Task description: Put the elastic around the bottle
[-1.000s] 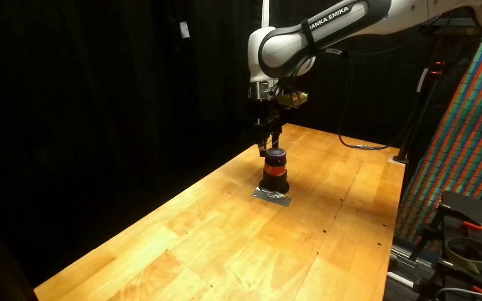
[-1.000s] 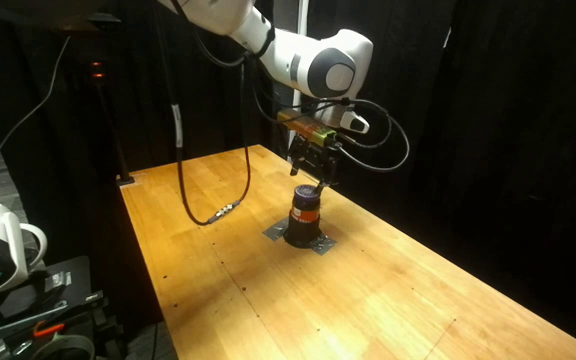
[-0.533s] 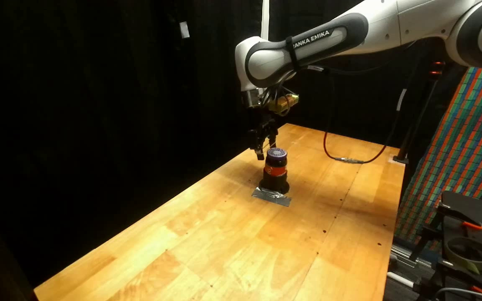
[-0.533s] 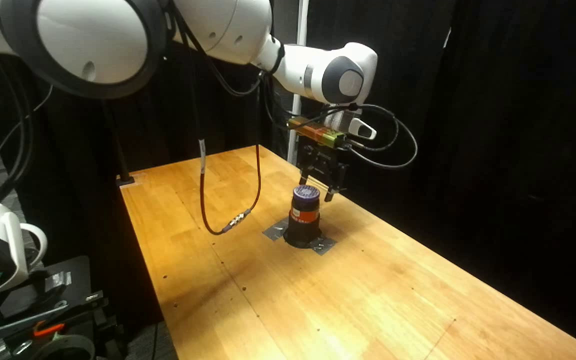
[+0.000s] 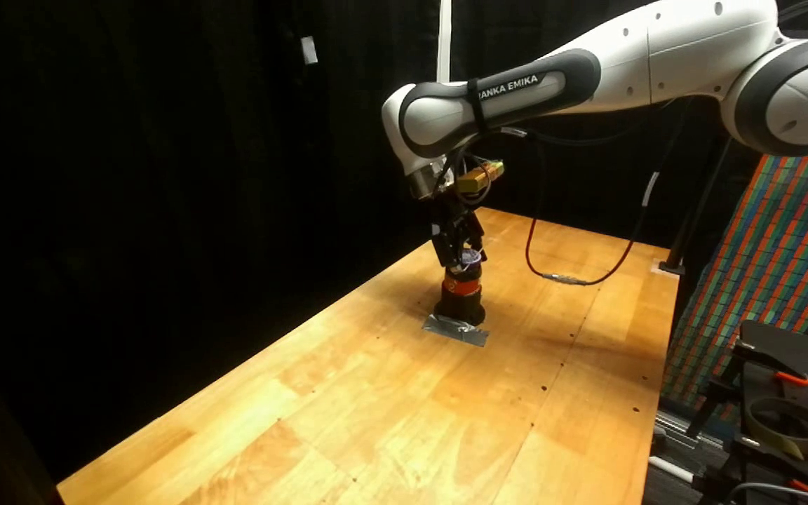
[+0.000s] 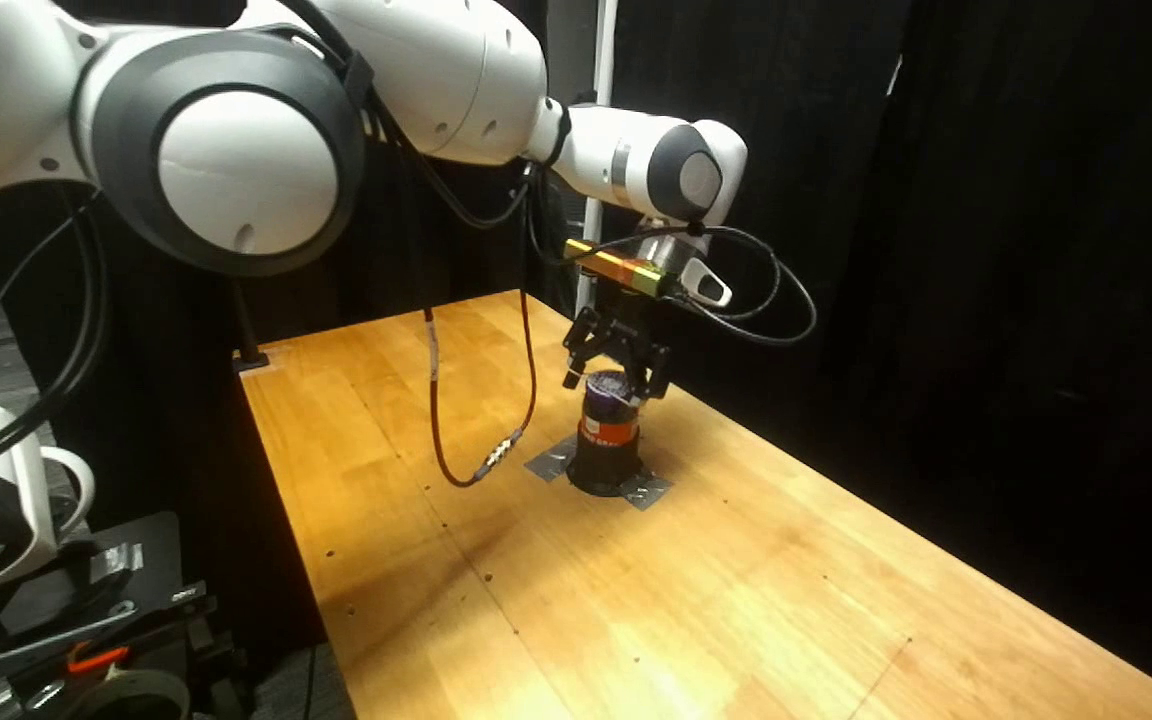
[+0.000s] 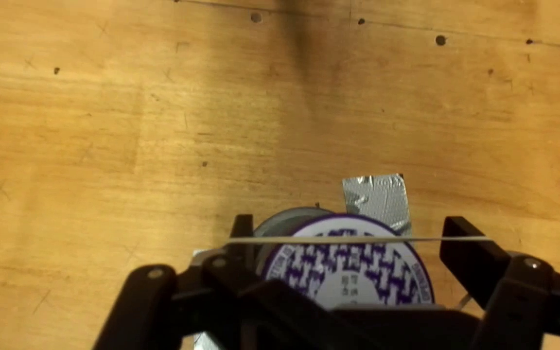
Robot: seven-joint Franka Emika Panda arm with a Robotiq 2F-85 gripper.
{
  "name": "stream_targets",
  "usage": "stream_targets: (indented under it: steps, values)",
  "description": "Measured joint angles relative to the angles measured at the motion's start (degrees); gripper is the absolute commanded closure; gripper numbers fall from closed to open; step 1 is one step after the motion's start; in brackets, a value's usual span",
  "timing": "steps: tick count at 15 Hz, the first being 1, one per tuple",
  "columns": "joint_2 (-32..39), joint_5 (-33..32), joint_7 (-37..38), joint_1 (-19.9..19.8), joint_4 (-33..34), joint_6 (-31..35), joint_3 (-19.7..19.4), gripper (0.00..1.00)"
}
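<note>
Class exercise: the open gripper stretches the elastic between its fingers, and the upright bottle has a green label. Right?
No: the label is orange-red in both exterior views. The open gripper stretches the elastic between its fingers, and the bottle is upright.

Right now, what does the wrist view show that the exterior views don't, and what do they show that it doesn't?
Only the wrist view: separate printed characters at the middle of the lid.
Only the exterior views: the orange-red band around the bottle, and the robot arm.
Shared: the elastic, thin and faint in the exterior views, stretched across the open gripper; also the silver tape and wooden table.
</note>
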Motion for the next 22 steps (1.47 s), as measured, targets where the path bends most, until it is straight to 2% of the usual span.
stream_targets:
  steps: [4,7,19,22]
  values:
    - [-0.1,-0.1,-3.4,-0.2,-0.5,-1.3,0.0,0.00]
    - [-2.2,-0.1,-4.7,-0.6,-4.4,1.8,0.0,0.00]
    - [-19.4,-0.1,-5.1,-0.8,-34.3,22.6,0.4,0.00]
    - [-23.6,-0.1,-5.0,-0.8,-42.1,30.7,0.4,0.00]
